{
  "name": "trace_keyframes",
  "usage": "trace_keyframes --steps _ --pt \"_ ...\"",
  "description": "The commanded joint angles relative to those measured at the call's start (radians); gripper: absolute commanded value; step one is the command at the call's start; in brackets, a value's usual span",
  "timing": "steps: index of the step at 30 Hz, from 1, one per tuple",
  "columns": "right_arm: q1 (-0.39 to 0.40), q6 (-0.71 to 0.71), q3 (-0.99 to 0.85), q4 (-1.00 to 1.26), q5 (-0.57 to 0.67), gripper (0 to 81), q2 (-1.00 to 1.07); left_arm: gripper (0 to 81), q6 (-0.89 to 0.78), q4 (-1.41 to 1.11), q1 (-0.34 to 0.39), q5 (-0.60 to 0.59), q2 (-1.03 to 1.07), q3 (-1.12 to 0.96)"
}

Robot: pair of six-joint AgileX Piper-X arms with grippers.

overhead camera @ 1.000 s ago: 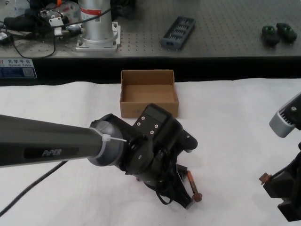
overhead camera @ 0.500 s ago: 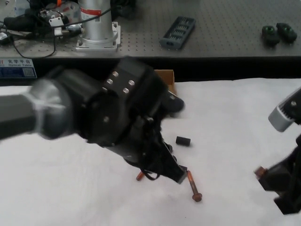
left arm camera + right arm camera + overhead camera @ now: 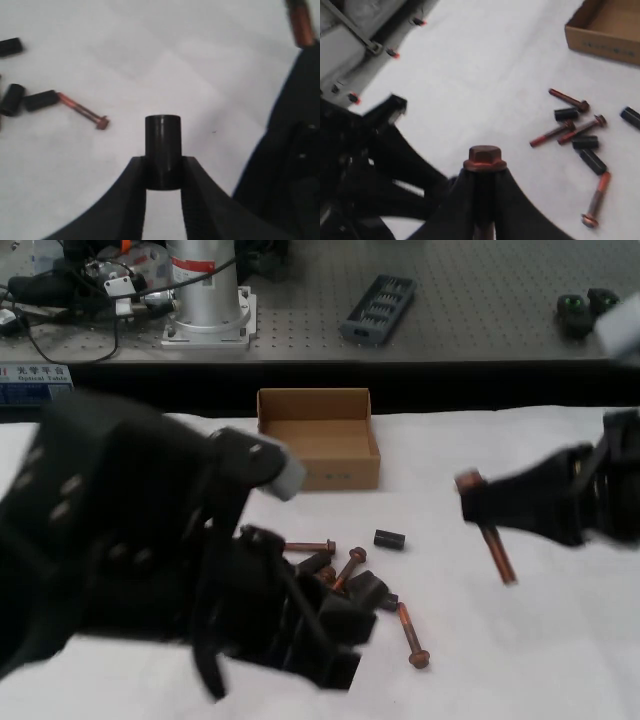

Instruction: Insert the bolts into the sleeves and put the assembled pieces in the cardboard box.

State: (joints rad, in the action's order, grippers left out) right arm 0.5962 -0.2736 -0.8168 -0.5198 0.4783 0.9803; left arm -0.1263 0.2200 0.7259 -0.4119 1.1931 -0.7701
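My left gripper (image 3: 163,166) is shut on a short black sleeve (image 3: 163,134), which stands upright between its fingers above the white cloth. My right gripper (image 3: 484,175) is shut on a copper bolt (image 3: 484,158), gripped just under its hexagonal head. In the high view this bolt (image 3: 495,545) hangs slanted at the right, clear of the cloth, and the left arm (image 3: 150,570) looms at the near left. Loose bolts (image 3: 410,635) and black sleeves (image 3: 389,539) lie in a small heap mid-cloth. Behind the heap stands the open cardboard box (image 3: 318,472).
White cloth (image 3: 520,660) covers the bench. Behind the box runs a perforated metal table (image 3: 470,330) with a silver post (image 3: 205,290), cables, a dark tray (image 3: 378,306) and two black knobs (image 3: 593,310). In the left wrist view the right arm (image 3: 292,150) is close by.
The left arm has pulled back to the near left with the sleeve, uncovering the heap and the box. The right arm has risen and swung inward with its bolt.
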Motion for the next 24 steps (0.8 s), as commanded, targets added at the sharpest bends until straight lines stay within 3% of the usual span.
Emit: trace_keyframes --steps 1,13,24 --pt "0.000 -0.096 -0.004 0.099 0.073 2.9 -0.005 0.6 -0.116 -0.220 -0.002 -0.182 -0.111 0.111" --pt "0.000 -0.372 -0.004 0.338 0.212 2.9 -0.005 0.6 -0.341 -0.615 -0.002 -0.232 -0.150 0.167" --pt "0.000 -0.400 -0.004 0.397 0.205 2.9 -0.005 0.6 -0.377 -0.648 -0.002 -0.259 -0.150 0.167"
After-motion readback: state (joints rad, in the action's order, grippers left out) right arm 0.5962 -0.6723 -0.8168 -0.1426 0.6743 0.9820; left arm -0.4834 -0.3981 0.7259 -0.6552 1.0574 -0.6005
